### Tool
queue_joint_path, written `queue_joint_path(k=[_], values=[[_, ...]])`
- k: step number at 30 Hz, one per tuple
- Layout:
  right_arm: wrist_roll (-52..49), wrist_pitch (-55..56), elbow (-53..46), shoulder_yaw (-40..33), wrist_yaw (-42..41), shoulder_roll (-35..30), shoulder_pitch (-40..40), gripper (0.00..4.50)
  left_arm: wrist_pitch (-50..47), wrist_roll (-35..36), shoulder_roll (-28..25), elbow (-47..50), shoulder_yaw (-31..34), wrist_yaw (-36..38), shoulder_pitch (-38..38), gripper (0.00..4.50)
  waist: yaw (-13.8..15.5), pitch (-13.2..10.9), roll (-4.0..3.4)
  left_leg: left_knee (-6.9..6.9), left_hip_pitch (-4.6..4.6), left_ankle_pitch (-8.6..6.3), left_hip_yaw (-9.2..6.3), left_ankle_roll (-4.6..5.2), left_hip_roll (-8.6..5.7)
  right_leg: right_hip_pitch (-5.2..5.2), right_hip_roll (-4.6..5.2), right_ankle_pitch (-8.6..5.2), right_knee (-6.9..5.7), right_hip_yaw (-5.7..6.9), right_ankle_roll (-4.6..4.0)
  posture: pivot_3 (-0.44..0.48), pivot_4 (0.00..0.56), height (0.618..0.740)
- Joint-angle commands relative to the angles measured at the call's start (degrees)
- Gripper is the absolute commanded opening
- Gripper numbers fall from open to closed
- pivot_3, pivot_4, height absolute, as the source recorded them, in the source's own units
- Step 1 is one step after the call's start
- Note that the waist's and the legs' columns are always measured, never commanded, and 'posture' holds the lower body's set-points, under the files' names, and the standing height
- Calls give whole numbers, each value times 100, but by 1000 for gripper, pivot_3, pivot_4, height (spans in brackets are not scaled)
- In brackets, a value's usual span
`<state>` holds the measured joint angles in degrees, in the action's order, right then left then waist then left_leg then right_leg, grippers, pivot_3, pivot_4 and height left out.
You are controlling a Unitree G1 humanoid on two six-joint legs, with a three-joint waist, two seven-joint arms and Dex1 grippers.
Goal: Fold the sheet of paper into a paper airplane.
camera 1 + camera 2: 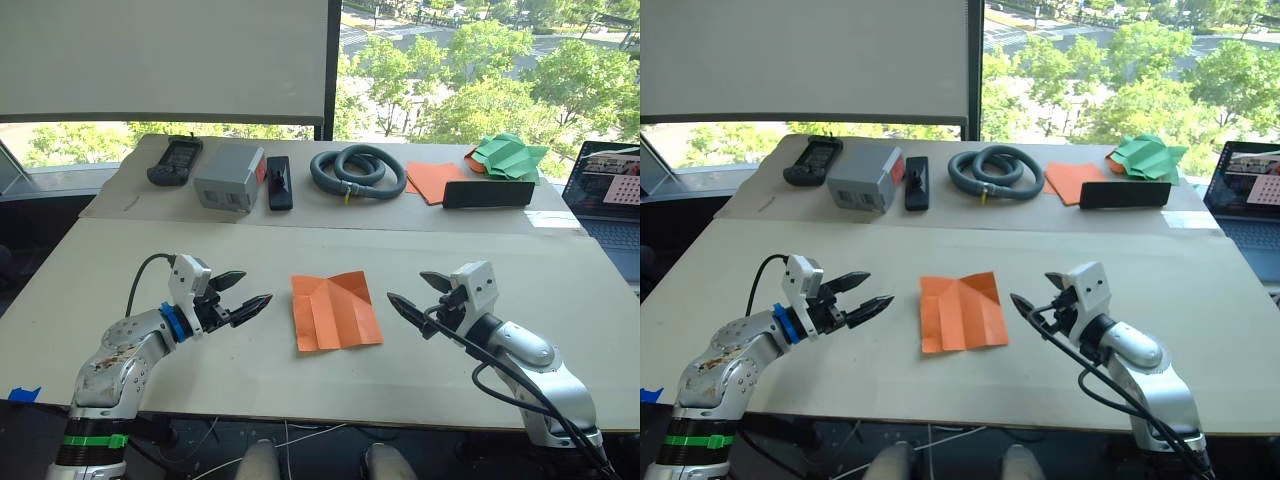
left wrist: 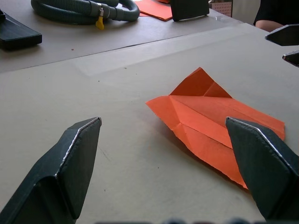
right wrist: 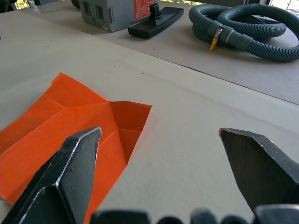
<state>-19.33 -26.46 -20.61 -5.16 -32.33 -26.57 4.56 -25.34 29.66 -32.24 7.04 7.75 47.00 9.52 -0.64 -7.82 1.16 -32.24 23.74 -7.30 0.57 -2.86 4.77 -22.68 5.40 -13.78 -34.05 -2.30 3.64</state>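
So your table (image 1: 120, 290) is the biggest thing, and the sheet (image 1: 335, 310) lies flat on it between both grippers, near each, touching neither. It's creased, with top corners opened out. Left gripper (image 1: 243, 293) hovers just beside the sheet's left edge, fingers spread, empty, pointing inward. Right gripper (image 1: 418, 294) mirrors it at the right edge, also spread and empty. Risk: thin paper could slide or buckle if you push one edge without pinning the other side; a fingertip may catch a raised flap and undo a crease.
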Motion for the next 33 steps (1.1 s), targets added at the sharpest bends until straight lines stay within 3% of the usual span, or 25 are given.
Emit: queue_joint_path(k=[1,10,15,24,28,33], values=[[-72,25,-161,-60,-4,-46,78,4468,24,74,-23,145,97,5,133,4500,0,0,0,0,0,0,0,0,0,0,0,0,0,0,0,0,150,714],[-49,-6,-171,-31,39,-33,83,4468,-26,17,-83,170,9,79,152,4500,0,0,0,-4,-2,0,-1,0,0,6,-1,0,-1,0,0,0,150,714],[-36,-28,-196,45,101,33,55,4500,50,-25,-38,231,-287,388,269,3096,5,1,-1,-6,-2,0,-1,0,0,8,-1,0,0,0,0,0,150,714],[17,14,-177,301,120,92,42,4500,886,-1330,412,-795,-1692,482,944,43,62,6,-6,-27,0,0,-2,1,-2,23,-4,0,0,-4,1,0,150,714],[1,-22,-175,318,45,11,81,4500,659,-1496,654,-972,-1979,443,1172,43,61,7,-7,-30,2,0,-11,6,-2,30,-11,0,-3,-5,1,0,150,714],[-34,-145,-305,425,22,-19,82,4500,729,-2193,277,-1200,-2519,579,895,43,46,14,-19,-38,0,-2,-15,7,-1,30,-12,0,-3,-5,2,0,150,714]])
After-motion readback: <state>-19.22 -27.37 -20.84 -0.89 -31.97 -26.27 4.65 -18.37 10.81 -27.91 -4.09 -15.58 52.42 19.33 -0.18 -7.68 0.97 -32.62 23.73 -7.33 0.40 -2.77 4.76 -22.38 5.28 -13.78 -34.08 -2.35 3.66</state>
